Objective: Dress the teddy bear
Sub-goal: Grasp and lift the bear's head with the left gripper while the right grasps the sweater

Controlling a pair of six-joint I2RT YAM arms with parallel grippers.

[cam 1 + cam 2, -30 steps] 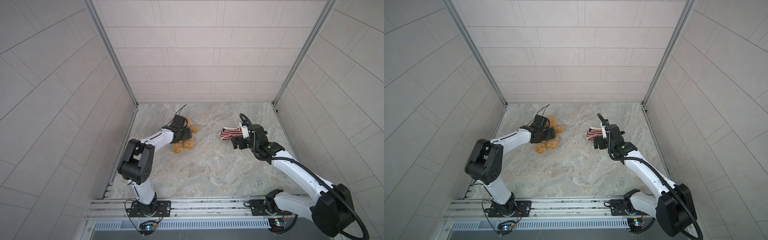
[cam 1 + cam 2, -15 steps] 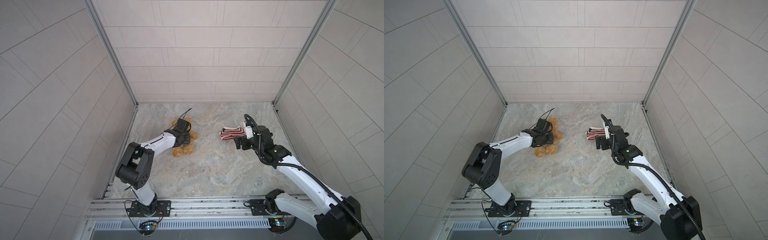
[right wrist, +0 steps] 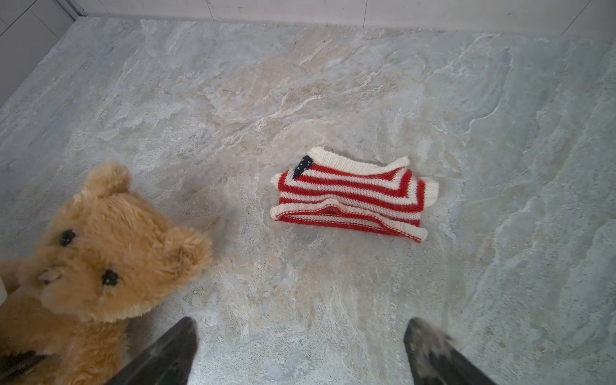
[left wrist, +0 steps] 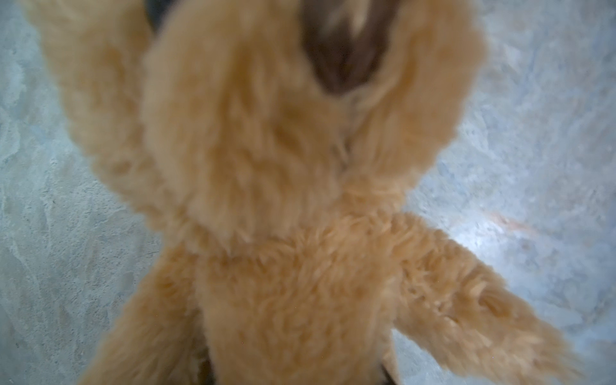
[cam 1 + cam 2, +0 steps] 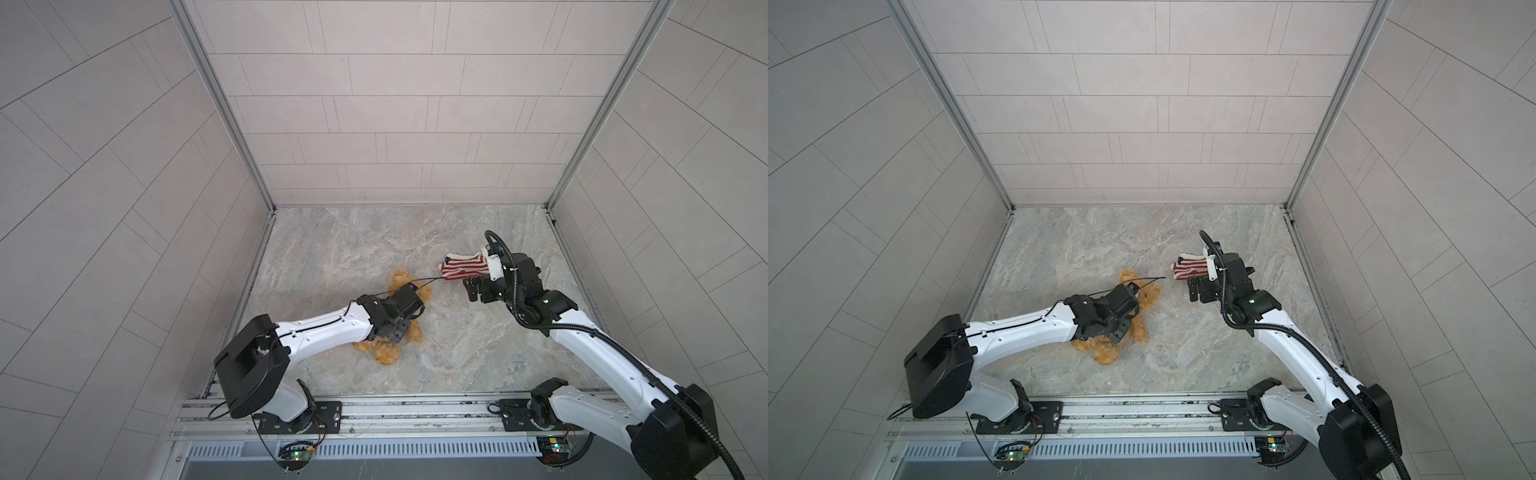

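Observation:
The teddy bear (image 5: 385,354) is golden-brown and fluffy, at the left-middle of the marble floor in both top views (image 5: 1105,354). My left gripper (image 5: 399,328) sits over its body, shut on it. Fur fills the left wrist view, where the teddy bear (image 4: 283,200) hides almost all of the left gripper (image 4: 296,376). The red-and-white striped sweater (image 5: 463,266) lies flat, right of centre. My right gripper (image 5: 478,289) hovers just in front of it, open and empty. In the right wrist view the sweater (image 3: 350,196) lies ahead of the right gripper (image 3: 300,346), and the teddy bear's face (image 3: 100,260) is at the side.
Tiled walls (image 5: 395,137) close in the floor on three sides. A metal rail (image 5: 395,411) with both arm bases runs along the front edge. A thin black cable (image 5: 428,280) from the left wrist arcs toward the sweater. Bare marble floor (image 5: 457,353) lies between bear and right arm.
My left gripper has closed on the teddy bear and pulled it toward the front of the floor. The right gripper stays open near the sweater, which has not moved.

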